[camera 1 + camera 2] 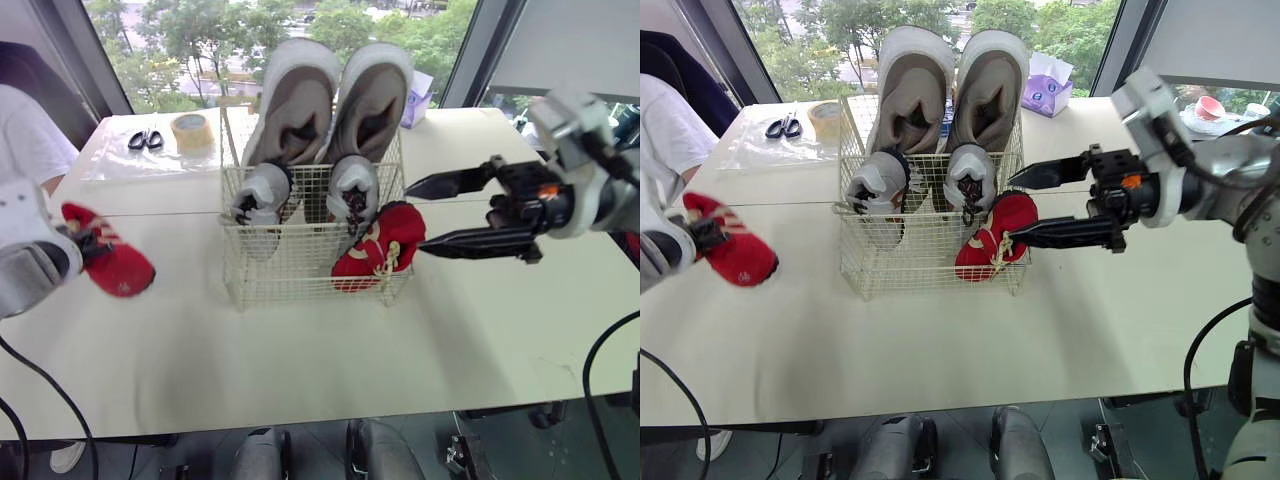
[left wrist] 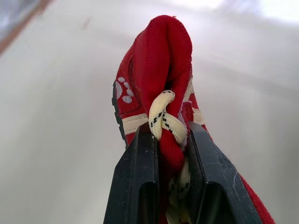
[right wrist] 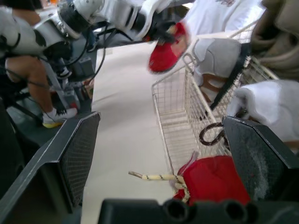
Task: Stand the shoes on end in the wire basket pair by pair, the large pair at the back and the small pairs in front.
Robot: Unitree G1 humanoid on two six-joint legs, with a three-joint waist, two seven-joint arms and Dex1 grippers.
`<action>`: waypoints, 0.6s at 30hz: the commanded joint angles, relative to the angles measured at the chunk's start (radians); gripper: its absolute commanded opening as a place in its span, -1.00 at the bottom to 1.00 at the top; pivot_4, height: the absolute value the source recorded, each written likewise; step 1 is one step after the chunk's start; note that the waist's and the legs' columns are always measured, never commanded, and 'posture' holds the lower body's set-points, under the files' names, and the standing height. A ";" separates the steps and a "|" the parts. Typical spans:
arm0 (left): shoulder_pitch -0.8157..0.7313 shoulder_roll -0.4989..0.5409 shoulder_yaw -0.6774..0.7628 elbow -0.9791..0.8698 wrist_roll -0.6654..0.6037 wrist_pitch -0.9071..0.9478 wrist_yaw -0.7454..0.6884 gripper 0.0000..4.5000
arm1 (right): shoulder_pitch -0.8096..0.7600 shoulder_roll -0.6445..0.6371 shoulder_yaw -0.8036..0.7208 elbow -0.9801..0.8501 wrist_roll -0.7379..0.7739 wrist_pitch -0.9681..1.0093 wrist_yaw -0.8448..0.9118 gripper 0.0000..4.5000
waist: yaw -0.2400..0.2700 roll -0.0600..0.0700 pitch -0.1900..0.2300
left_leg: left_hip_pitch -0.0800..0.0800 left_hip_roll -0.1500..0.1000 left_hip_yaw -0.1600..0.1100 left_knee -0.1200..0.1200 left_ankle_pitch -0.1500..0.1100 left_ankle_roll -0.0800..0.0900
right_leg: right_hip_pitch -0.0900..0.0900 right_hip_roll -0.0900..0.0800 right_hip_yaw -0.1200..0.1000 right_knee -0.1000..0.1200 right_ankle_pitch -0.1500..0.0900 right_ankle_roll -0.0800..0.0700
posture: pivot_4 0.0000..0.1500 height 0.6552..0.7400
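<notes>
The left end effector (image 2: 171, 140) is clenched on a red shoe (image 1: 115, 262), its laces between the fingers, held above the near left part of the bench (image 1: 300, 350). The right end effector (image 1: 416, 218) is released, jaws wide apart, just beside the right wall of the wire basket (image 1: 280, 272). Inside, a second red shoe (image 1: 375, 250) leans in the front right corner. Behind it stand two small grey shoes (image 1: 262, 190), and at the back two large grey shoes (image 1: 295, 100) stand on end. Farther off lie scissors (image 1: 146, 139), a tape roll (image 1: 192, 131) and a tissue box (image 1: 417, 100).
</notes>
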 commanded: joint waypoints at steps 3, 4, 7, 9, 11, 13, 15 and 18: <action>-0.076 0.004 0.099 -0.283 -0.007 -0.110 -0.173 -0.93 | -0.023 0.011 -0.065 0.069 -0.006 -0.037 -0.054 1.00 | 0.006 0.000 0.000 | 0.000 0.000 0.000 0.001 0.000 0.000 | 0.001 0.000 0.000 0.000 0.000 0.000 | 1.00 1.00; -0.085 -0.007 0.106 -0.315 -0.015 -0.127 -0.183 -0.93 | -0.027 0.009 -0.066 0.079 -0.010 -0.043 -0.058 1.00 | 0.006 0.000 0.000 | 0.000 -0.001 0.000 0.001 0.000 0.001 | 0.001 0.000 0.000 0.000 0.000 0.000 | 1.00 1.00; -0.109 -0.025 0.064 -0.406 -0.043 -0.157 -0.256 -0.93 | -0.047 0.014 -0.066 0.114 -0.012 -0.045 -0.075 1.00 | 0.004 0.000 0.000 | 0.001 -0.001 0.000 0.001 0.000 0.002 | 0.002 0.001 0.000 0.000 0.000 0.000 | 1.00 1.00; -0.101 -0.047 0.021 -0.452 -0.041 -0.171 -0.316 -0.93 | -0.052 0.029 -0.055 0.129 -0.015 -0.047 -0.088 1.00 | 0.003 0.000 0.000 | 0.001 0.000 0.000 0.001 0.000 0.002 | 0.003 0.003 -0.001 0.000 0.001 0.002 | 1.00 1.00; -0.074 -0.087 -0.027 -0.487 -0.018 -0.194 -0.379 -0.93 | -0.054 0.047 -0.031 0.150 -0.040 -0.065 -0.094 1.00 | 0.003 0.000 0.000 | 0.003 0.000 0.000 0.001 0.000 0.002 | 0.004 0.007 -0.001 0.000 0.002 0.004 | 1.00 1.00; -0.049 -0.128 -0.079 -0.509 0.067 -0.229 -0.423 -0.93 | -0.063 0.060 -0.018 0.175 -0.058 -0.074 -0.094 1.00 | 0.003 0.000 0.000 | 0.003 0.001 0.000 0.001 0.000 0.002 | 0.005 0.008 -0.001 0.000 0.002 0.004 | 1.00 1.00; -0.060 -0.178 -0.123 -0.513 0.134 -0.268 -0.425 -0.93 | -0.076 0.060 -0.012 0.192 -0.064 -0.073 -0.086 1.00 | 0.005 0.000 0.000 | 0.003 0.001 0.000 0.001 0.000 0.002 | 0.005 0.009 -0.001 0.001 0.002 0.004 | 1.00 1.00; -0.064 -0.216 -0.207 -0.535 0.261 -0.300 -0.454 -0.93 | -0.100 0.061 0.002 0.207 -0.072 -0.063 -0.075 1.00 | 0.005 0.000 0.000 | 0.003 0.000 -0.001 0.002 0.000 0.002 | 0.005 0.011 -0.001 0.001 0.002 0.004 | 1.00 1.00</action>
